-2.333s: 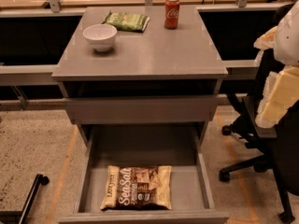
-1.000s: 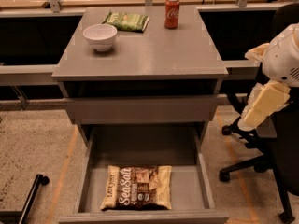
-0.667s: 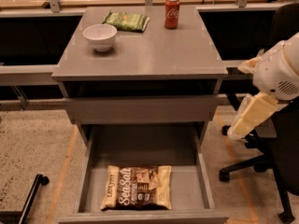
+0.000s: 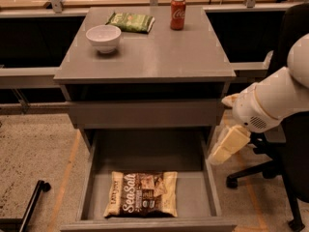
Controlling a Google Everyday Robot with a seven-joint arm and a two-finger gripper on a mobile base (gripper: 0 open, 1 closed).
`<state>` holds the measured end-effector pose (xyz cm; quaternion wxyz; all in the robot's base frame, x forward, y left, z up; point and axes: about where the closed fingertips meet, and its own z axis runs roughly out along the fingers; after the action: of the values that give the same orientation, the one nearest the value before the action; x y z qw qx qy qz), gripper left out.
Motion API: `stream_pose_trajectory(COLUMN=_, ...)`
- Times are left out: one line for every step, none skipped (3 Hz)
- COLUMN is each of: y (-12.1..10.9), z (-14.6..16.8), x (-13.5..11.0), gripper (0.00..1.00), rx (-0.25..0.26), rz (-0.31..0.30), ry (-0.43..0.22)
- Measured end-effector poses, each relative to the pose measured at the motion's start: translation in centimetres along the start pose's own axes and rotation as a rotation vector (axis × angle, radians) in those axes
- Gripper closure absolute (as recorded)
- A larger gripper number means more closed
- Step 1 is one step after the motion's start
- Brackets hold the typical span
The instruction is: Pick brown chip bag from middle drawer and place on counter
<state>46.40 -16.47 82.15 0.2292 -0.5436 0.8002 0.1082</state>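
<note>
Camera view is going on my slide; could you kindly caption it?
Robot hand to the right of the open middle drawer, brown chip bag lying inside, counter above.

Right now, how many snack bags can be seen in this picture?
2. The brown chip bag lies flat in the open middle drawer; the green snack bag lies at the back of the counter. The hand hangs right of the drawer. A closed drawer could hide more.

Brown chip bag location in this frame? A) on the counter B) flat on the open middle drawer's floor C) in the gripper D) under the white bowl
B: the brown chip bag lies flat on the floor of the middle drawer, near its front; the gripper is at the drawer's right side, not touching the bag.
</note>
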Motion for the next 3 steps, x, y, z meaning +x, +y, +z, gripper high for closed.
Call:
stream_pose_trajectory(y=0.0, z=0.2, x=0.1, gripper=0.00, rx=-0.001, rz=0.001, ry=0.000)
stream_pose_trajectory(y=0.1, z=0.6, x=0.1, gripper=0.00, rx=-0.012, rz=0.019, ry=0.008)
stream_pose_trajectory(y=1.2, z=5.8, x=-1.3, gripper=0.00, rx=-0.095, rz=0.042, ry=-0.047)
